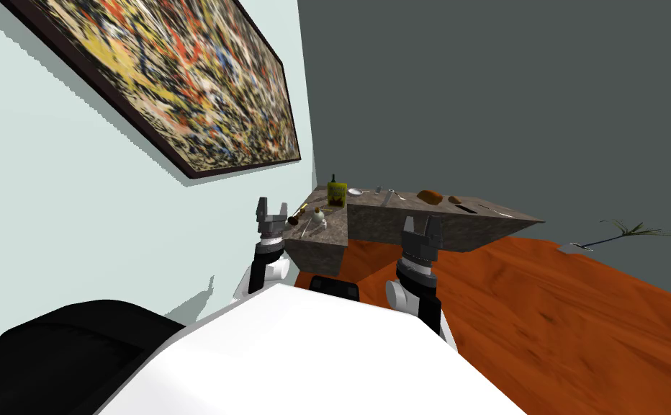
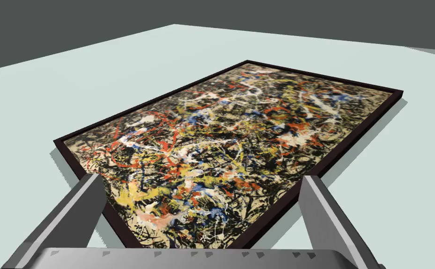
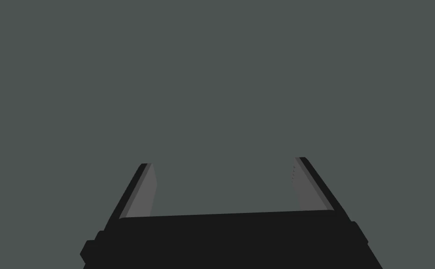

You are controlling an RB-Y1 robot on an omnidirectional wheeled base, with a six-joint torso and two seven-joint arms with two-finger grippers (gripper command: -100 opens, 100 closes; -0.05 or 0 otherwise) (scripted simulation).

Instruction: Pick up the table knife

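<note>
Table [image 1: 384, 229] is jammed into the corner, pale wall [image 1: 111, 216] close on its left and dark wall [image 1: 507, 86] behind, so no way in from there. Its left end is cluttered: yellow carton [image 1: 337, 194] and small white bottle [image 1: 319, 215], both upright. A brown loaf [image 1: 430, 196] sits mid-table; the right end looks barer. Open wood floor [image 1: 543, 310] on the right. Left gripper [image 1: 273, 207] and right gripper [image 1: 422, 225] hang near the front edge, fingers spread, nothing between them.

The table knife [image 1: 503, 213] reads as a thin, pale, silvery sliver lying flat on the mottled grey-brown table [image 1: 370, 223]. It lies near the table's right end, close to its near edge. It is too small to tell blade from handle.
</note>
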